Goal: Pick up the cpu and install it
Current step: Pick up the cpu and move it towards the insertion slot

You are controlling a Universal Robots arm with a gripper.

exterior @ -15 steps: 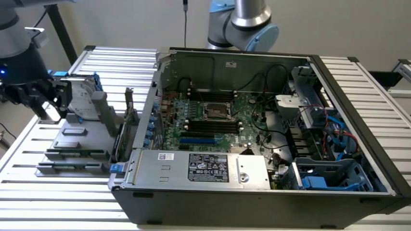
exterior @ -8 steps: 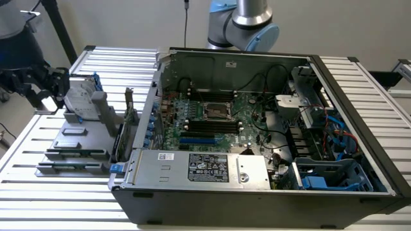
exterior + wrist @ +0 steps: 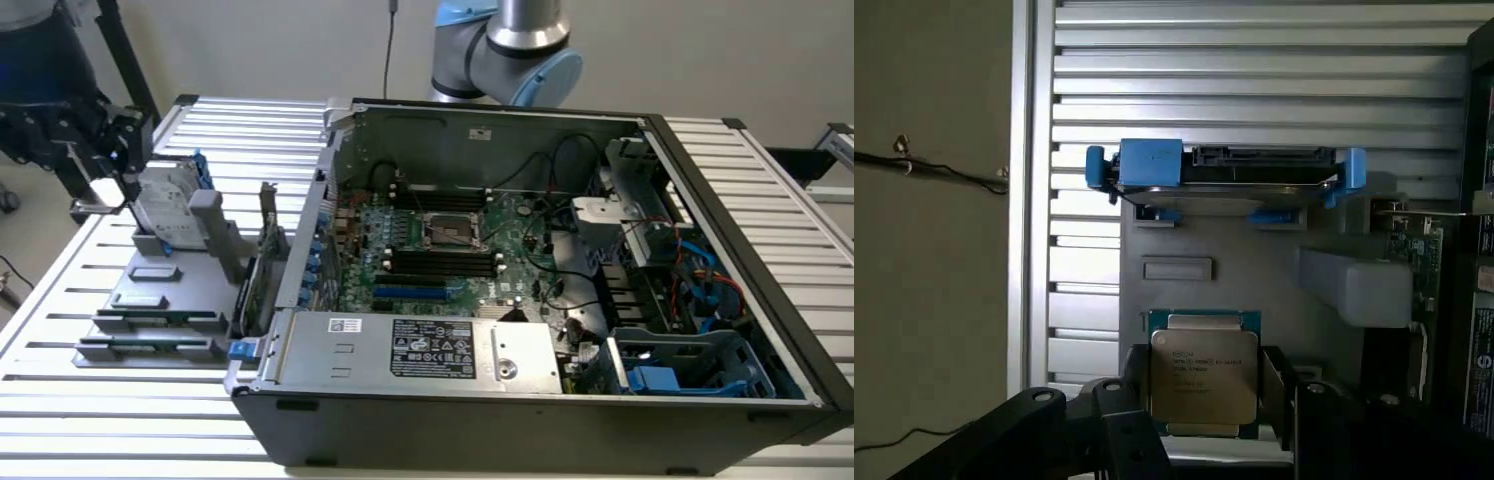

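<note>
Chip (image 3: 1203,370) sits between the fingers (image 3: 1279,395) of the gripper (image 3: 1203,420), clamped and lifted above the gray parts tray (image 3: 1254,270) beside the computer case (image 3: 534,250), while the motherboard socket (image 3: 451,232) waits empty, so installation is all ahead.

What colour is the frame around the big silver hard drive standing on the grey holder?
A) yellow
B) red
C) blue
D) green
C: in the wrist view the hard drive has bright blue plastic pieces along its edge and at both ends, and the cpu sits nearer the gripper, between its dark fingers.
</note>
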